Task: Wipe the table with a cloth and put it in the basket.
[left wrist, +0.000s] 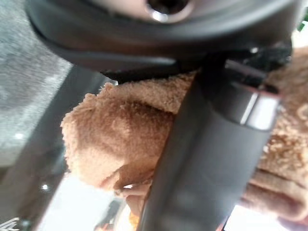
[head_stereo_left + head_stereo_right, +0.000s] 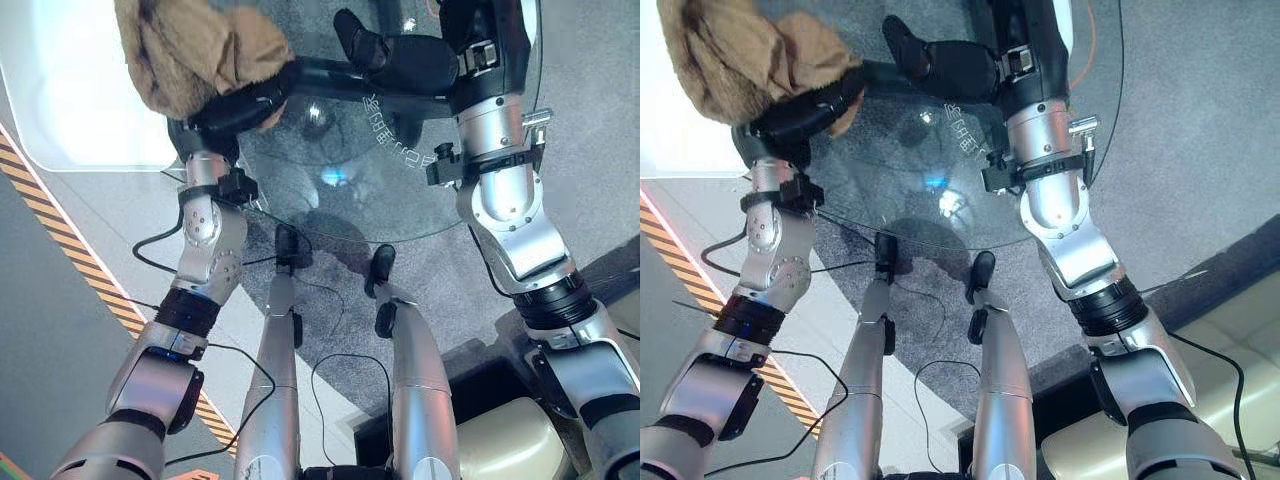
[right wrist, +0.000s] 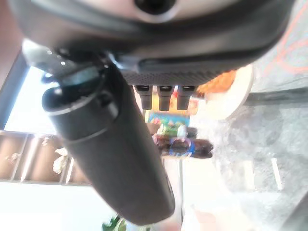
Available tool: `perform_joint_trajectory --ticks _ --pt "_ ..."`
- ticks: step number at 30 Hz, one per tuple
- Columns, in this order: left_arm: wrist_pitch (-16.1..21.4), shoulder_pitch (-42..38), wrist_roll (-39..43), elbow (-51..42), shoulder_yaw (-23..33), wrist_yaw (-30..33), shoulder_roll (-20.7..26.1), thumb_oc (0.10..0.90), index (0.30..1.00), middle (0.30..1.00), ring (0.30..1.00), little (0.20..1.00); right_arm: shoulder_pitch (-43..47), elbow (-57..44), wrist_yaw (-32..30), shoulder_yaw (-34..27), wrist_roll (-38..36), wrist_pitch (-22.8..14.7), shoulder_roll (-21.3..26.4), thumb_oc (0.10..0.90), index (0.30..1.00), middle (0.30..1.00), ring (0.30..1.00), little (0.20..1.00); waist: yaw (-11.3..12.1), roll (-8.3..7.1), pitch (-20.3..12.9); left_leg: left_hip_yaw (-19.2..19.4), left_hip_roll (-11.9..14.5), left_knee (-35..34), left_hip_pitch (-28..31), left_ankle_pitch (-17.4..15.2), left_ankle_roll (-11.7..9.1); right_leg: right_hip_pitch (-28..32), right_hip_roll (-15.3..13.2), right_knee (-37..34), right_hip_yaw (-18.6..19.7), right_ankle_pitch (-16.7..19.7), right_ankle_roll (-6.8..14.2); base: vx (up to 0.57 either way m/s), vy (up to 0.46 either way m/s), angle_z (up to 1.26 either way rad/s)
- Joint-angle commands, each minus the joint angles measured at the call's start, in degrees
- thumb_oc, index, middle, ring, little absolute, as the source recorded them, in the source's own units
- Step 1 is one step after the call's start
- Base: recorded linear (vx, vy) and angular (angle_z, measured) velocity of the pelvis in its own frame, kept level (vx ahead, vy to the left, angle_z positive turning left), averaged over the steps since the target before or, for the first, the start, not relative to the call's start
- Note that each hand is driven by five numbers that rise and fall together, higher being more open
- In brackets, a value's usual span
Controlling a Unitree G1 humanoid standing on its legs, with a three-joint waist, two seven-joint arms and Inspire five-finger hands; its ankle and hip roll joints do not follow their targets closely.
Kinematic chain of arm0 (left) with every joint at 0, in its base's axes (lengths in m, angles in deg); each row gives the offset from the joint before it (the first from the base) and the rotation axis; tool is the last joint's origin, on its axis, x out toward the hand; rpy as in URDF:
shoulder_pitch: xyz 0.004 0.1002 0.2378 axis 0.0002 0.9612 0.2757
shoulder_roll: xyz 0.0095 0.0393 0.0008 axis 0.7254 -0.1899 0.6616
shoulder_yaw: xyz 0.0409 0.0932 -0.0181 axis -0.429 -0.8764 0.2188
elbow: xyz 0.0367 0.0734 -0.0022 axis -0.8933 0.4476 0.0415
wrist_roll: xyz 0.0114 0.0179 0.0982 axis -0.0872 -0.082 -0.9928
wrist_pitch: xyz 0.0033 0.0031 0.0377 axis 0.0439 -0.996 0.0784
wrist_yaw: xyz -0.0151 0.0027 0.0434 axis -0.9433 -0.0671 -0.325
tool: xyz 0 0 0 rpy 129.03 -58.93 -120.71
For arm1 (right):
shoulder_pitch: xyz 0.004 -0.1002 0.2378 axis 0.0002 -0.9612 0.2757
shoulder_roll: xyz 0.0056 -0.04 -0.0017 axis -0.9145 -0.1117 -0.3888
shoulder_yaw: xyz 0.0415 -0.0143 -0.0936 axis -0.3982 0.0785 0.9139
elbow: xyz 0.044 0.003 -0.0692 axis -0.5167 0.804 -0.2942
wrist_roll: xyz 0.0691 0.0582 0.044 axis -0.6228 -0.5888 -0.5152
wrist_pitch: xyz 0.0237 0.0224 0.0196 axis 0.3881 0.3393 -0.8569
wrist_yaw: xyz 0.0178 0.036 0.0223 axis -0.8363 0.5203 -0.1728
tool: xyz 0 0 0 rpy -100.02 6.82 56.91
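Left hand (image 2: 235, 108) is closed around a bunched tan cloth (image 2: 185, 50); the left wrist view shows the fleecy fabric (image 1: 120, 139) packed against the palm with the thumb (image 1: 211, 159) lying across it, so the grip reads as a full clamp on the wad and not a fingertip pinch. The cloth sits at the left rim of the round glass tabletop (image 2: 400, 200), most of its bulk bulging past the hand toward the white surface beyond the edge; whether its underside touches the glass I cannot tell. Judgement: holding it gathered into 1 lump keeps a thick pad under the hand for wiping and stops loose corners from trailing. Right hand (image 2: 375, 50) shows over the far part of the tabletop with its fingers closed, holding nothing; the right wrist view shows the thumb (image 3: 110, 154) extended with no object against it. Judgement: it is kept clear of the left arm's path, raised well above the glass. Judgement on progress: the wiping stage is in hand or near its end at the rim, and the drop-off is not yet done. Risk: the smooth glass gives little friction, so a loosely gripped cloth could slide off the edge.
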Motion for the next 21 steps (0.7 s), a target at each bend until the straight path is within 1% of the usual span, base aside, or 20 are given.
perform_joint_trajectory --ticks 1,8,12,19,21 --pt "6.92 -6.07 -3.82 -9.27 5.74 -4.11 3.84 0.100 0.300 0.300 0.300 0.200 3.71 -9.07 1.53 -5.67 -3.69 -3.47 2.98 0.800 0.900 0.900 0.900 0.900 0.30 -2.64 -1.43 3.54 -1.12 8.16 1.67 -7.92 2.86 6.63 2.45 -14.00 1.15 10.42 3.14 0.00 0.000 0.00" --pt "7.23 -4.92 -3.23 -9.09 7.18 -5.59 4.27 0.100 0.300 0.300 0.300 0.200 1.53 -9.70 2.67 -8.06 -4.57 -3.65 3.18 0.800 0.900 0.900 0.900 0.900 0.09 -2.74 -1.43 3.55 -1.13 8.05 1.99 -7.88 2.81 7.09 2.47 -14.18 1.35 10.30 3.08 0.00 0.000 0.00" --pt "6.93 -4.88 -3.75 -9.20 7.90 -5.83 4.04 0.100 0.300 0.300 0.300 0.200 0.73 -9.49 2.89 -9.19 -4.30 -3.41 2.51 0.800 0.900 0.900 0.900 0.900 0.05 -2.69 -1.43 3.56 -1.08 8.03 2.04 -7.99 2.83 7.10 2.40 -14.15 1.48 10.20 3.09 0.00 0.000 0.00" --pt "6.87 -4.91 -4.04 -9.25 8.53 -5.61 4.21 0.100 0.300 0.300 0.300 0.200 -0.43 -8.52 1.29 -10.26 -3.90 -3.04 2.18 0.800 0.900 0.900 0.900 0.900 0.02 -2.69 -1.43 3.63 -0.85 7.84 2.40 -8.11 2.71 7.55 2.16 -14.39 1.50 10.07 3.21 0.00 0.000 0.00" --pt "6.91 -5.16 -4.23 -8.93 8.60 -5.39 4.32 0.100 0.300 0.300 0.300 0.200 -0.98 -7.46 0.47 -10.57 -4.21 -3.42 2.34 0.800 0.900 0.900 0.900 0.900 -0.04 -2.68 -1.43 3.67 -0.80 7.88 2.46 -8.18 2.65 7.65 2.05 -14.47 1.53 10.03 3.26 0.00 0.000 0.00"
